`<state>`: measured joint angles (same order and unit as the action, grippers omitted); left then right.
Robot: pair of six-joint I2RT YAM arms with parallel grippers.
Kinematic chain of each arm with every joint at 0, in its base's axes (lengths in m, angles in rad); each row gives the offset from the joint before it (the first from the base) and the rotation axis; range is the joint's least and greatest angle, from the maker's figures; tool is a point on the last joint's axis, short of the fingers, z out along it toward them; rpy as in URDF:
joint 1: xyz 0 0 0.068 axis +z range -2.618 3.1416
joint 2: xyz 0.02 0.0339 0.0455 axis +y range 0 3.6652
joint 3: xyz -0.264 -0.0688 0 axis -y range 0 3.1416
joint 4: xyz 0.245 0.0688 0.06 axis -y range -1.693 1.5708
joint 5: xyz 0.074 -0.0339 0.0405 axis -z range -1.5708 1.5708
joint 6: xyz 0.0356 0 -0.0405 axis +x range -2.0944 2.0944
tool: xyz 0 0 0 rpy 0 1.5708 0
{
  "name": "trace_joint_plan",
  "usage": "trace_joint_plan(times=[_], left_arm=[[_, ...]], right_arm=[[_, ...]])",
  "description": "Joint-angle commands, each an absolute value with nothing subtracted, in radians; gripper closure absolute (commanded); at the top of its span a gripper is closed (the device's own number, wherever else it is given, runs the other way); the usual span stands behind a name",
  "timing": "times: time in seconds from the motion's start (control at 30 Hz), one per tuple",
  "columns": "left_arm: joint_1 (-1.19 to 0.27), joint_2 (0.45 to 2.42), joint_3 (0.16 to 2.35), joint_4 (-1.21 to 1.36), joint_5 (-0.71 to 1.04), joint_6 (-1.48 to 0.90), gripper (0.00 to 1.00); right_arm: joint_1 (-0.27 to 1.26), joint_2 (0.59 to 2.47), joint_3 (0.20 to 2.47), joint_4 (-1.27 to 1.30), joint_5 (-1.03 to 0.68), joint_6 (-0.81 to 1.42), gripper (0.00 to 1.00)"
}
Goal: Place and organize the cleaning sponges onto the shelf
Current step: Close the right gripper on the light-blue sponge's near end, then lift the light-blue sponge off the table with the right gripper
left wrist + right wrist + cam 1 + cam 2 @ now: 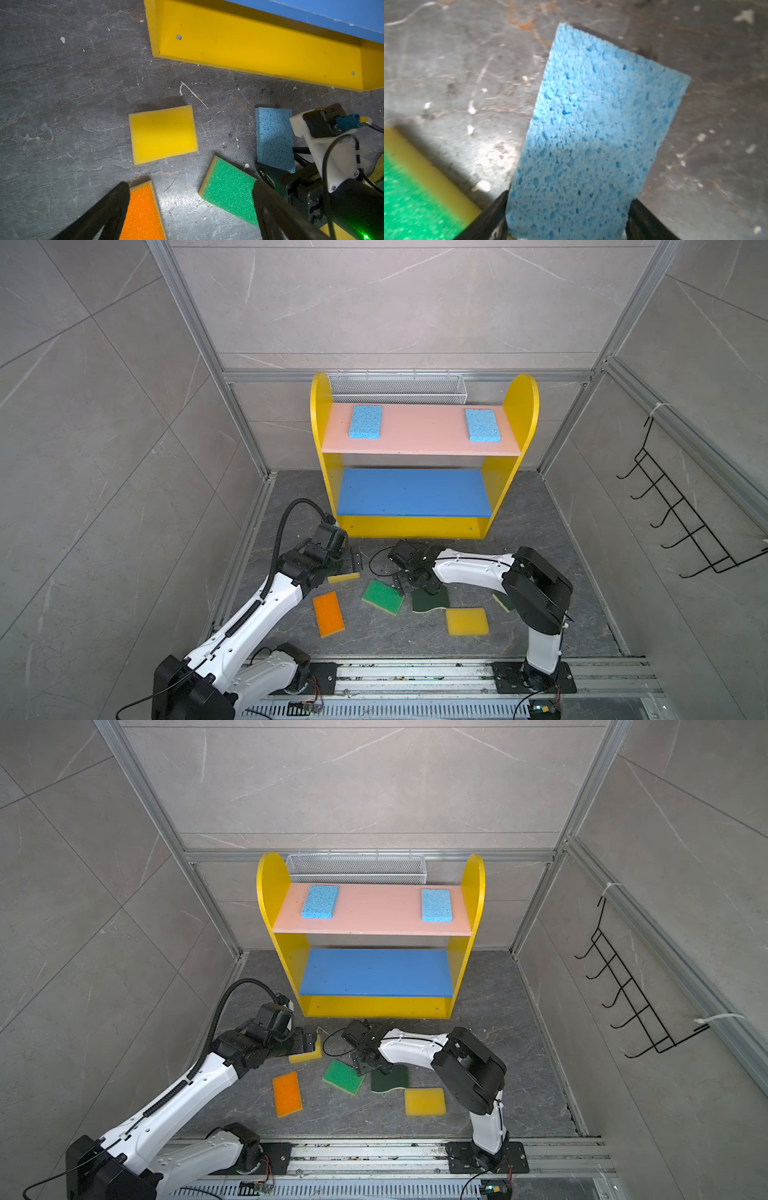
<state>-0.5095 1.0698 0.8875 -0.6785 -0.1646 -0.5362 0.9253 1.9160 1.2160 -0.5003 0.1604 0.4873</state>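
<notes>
Left wrist: green sponge (pixel 228 190) near blue sponge (pixel 274 139).

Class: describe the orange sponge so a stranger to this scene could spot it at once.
Find the yellow shelf, then the floor before it. The orange sponge is the leftmost pad there in both top views, and the only orange one.

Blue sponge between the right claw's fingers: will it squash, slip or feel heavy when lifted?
The blue sponge is porous all over, so it probably feels light and would dent where the right gripper squeezes its edges. Its rough surface likely resists slipping. Being a flat slab, it should not roll.
</notes>
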Motion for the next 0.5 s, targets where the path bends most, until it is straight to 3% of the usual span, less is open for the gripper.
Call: trace_joint_plan(times=[0.0, 0.47], left_arm=[[-0.504, 1.056, 0.919, -0.716, -0.189, -0.561, 0.06], [-0.503, 1.015, 0.889, -0.729, -0.212, -0.595, 0.06]], right_arm=[[0.931, 1.943, 1.244, -0.465, 0.141, 0.414, 0.17], [0.933, 1.961, 1.296, -0.457, 0.112, 0.193, 0.16]])
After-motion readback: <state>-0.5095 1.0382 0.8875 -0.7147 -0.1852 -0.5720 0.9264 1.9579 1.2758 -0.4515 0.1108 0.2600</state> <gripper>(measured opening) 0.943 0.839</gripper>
